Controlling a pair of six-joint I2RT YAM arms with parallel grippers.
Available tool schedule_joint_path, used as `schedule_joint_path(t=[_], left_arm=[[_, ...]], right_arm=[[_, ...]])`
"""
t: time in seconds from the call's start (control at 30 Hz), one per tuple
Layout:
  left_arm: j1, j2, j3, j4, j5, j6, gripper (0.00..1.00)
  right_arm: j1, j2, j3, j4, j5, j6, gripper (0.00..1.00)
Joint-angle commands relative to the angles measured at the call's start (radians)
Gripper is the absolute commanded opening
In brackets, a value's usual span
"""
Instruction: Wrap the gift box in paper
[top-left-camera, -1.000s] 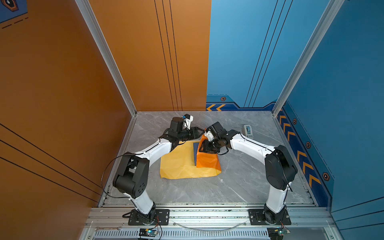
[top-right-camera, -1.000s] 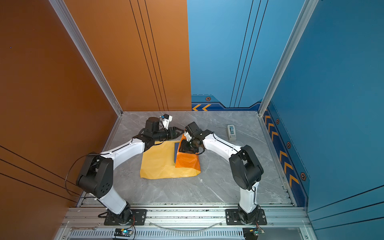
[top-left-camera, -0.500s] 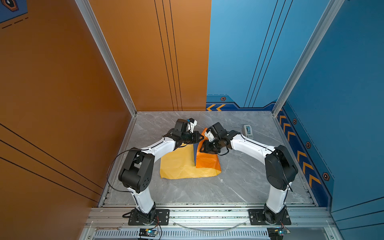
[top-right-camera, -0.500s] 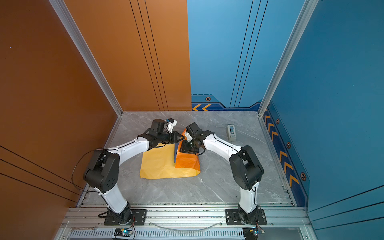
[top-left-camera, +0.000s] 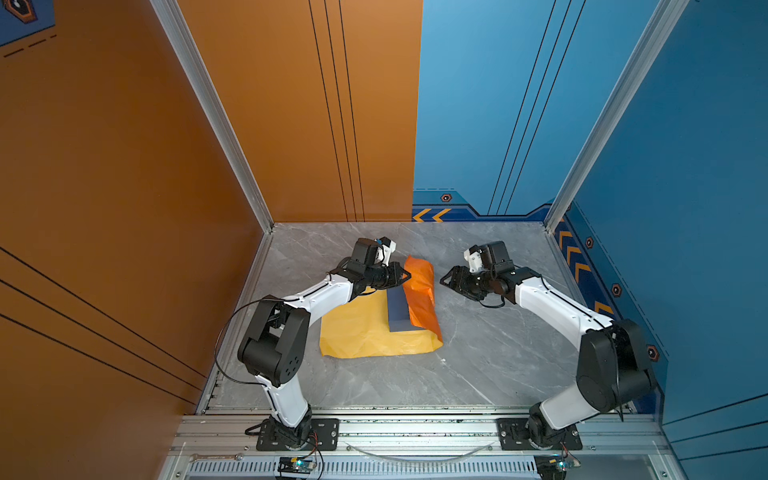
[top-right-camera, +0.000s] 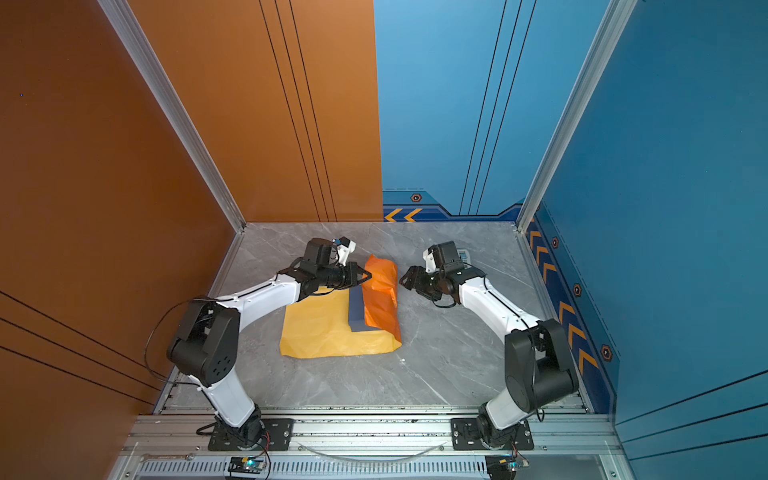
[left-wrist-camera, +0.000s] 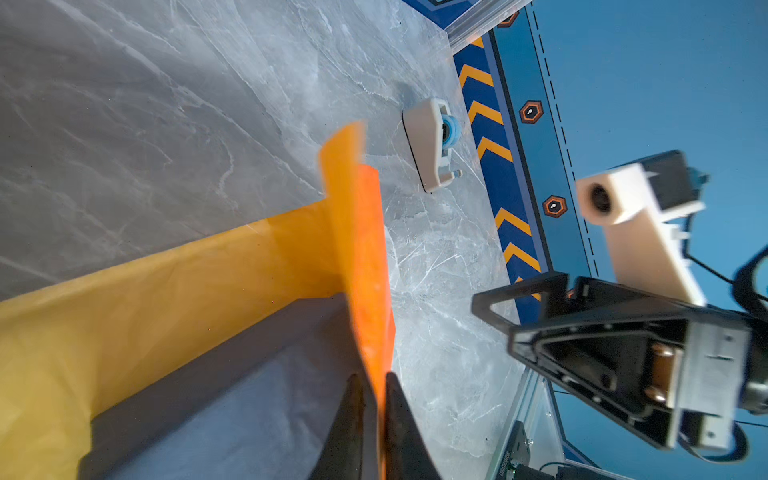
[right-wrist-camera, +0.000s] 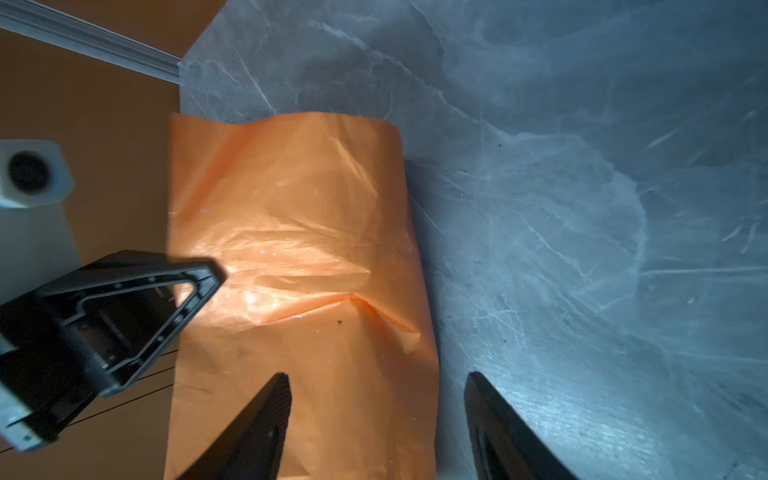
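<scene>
At the left jaws, left wrist view: both black tips are pressed together on the raised orange flap of the paper (left-wrist-camera: 166, 291). They are closed and pinching the sheet's edge. Only the tips show; the rest is cut off at the frame edge.

Right jaws, right wrist view: spread wide with nothing between them. They face the flap's orange side (right-wrist-camera: 299, 232) without touching it. Both top views confirm a strip of bare tabletop (top-left-camera: 457, 374) between these jaws and the flap.

The gift box (top-left-camera: 399, 309) sits mid-tabletop on the yellow face of the paper (top-left-camera: 357, 332), toward the sheet's right edge. The flap is lifted up and over the box's right side. In both top views the box's left strip of lid and its near wall stay exposed (top-right-camera: 356, 311), and the yellow sheet (top-right-camera: 320, 332) lies flat to the left and front.

View differences:
- The left wrist view alone shows the box lid close up (left-wrist-camera: 249, 415), dark blue-grey, running right up to the pinch.
- The left wrist view also shows a white tape dispenser (left-wrist-camera: 428, 145) in full, beside the chevron-striped wall. In a top view only a sliver of it (top-right-camera: 464, 254) peeks out behind the right wrist.
- The right wrist view alone shows the flap's creases and glare. The box is hidden behind the flap there.

Hard to read:
- The box's right side and far corner are covered by the flap.
- The flap's upper tip is blurred in the left wrist view.
- I cannot tell whether the flap rests on the lid.
</scene>
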Motion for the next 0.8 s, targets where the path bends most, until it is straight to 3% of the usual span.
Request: schedule_joint_path(t=[0.0, 0.1, 0.3, 0.4, 0.6, 0.77], left_arm=[[-0.012, -0.025, 0.022, 0.009, 0.022, -0.010, 0.17], [-0.016, -0.030, 0.036, 0.010, 0.028, -0.017, 0.34], [-0.004, -0.086, 0.049, 0.027, 0.043, -0.033, 0.50], [0.023, -0.135, 0.025, 0.036, 0.038, -0.046, 0.52], [0.106, -0.216, -0.097, -0.037, -0.084, -0.057, 0.49], [0.114, -0.206, -0.219, -0.014, -0.072, -0.070, 0.49]], right_arm=[[0.020, 0.062, -0.017, 0.048, -0.055, 0.037, 0.70], [0.028, 0.092, -0.018, 0.078, -0.072, 0.048, 0.70], [0.017, 0.087, -0.054, 0.180, -0.137, 0.067, 0.71], [0.004, 0.081, -0.073, 0.223, -0.171, 0.078, 0.73], [-0.021, 0.058, -0.127, 0.322, -0.235, 0.121, 0.77], [-0.020, 0.059, -0.133, 0.336, -0.268, 0.118, 0.79]])
